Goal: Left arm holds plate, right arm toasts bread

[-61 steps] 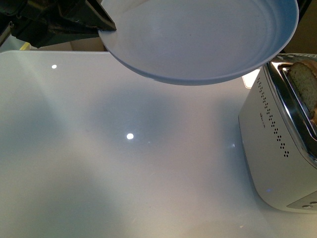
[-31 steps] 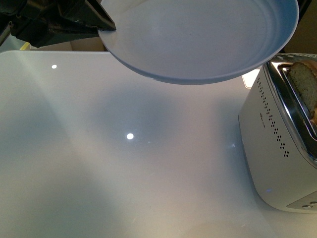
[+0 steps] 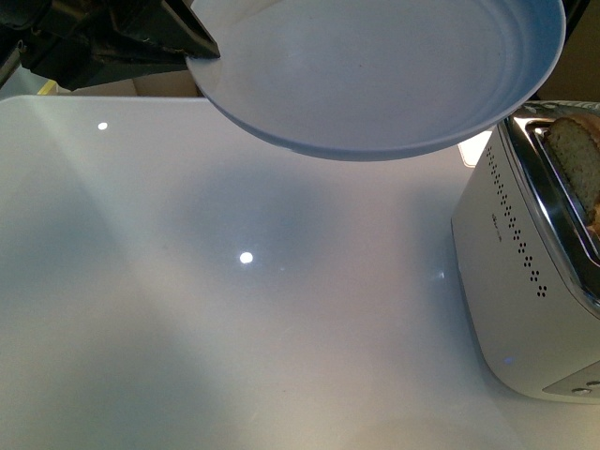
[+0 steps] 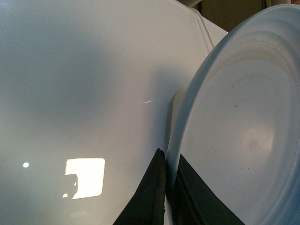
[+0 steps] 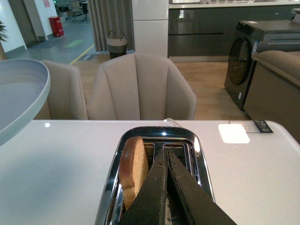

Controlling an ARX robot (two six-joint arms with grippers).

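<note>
My left gripper (image 3: 192,47) is shut on the rim of the pale blue-white plate (image 3: 375,75) and holds it in the air above the table, tilted. In the left wrist view the two black jaws pinch the plate's (image 4: 243,140) rim, and the gripper's (image 4: 168,161) tips sit on either side of it. The bread (image 5: 133,168) stands upright in the toaster's (image 5: 157,136) slot, sticking up; it also shows in the front view (image 3: 574,159). My right gripper (image 5: 165,154) is shut and empty, just above the toaster's other slot, beside the bread.
The white toaster (image 3: 516,281) stands at the right of the white table (image 3: 187,328). The plate's edge shows in the right wrist view (image 5: 18,93). Beige chairs (image 5: 140,89) stand behind the table's far edge.
</note>
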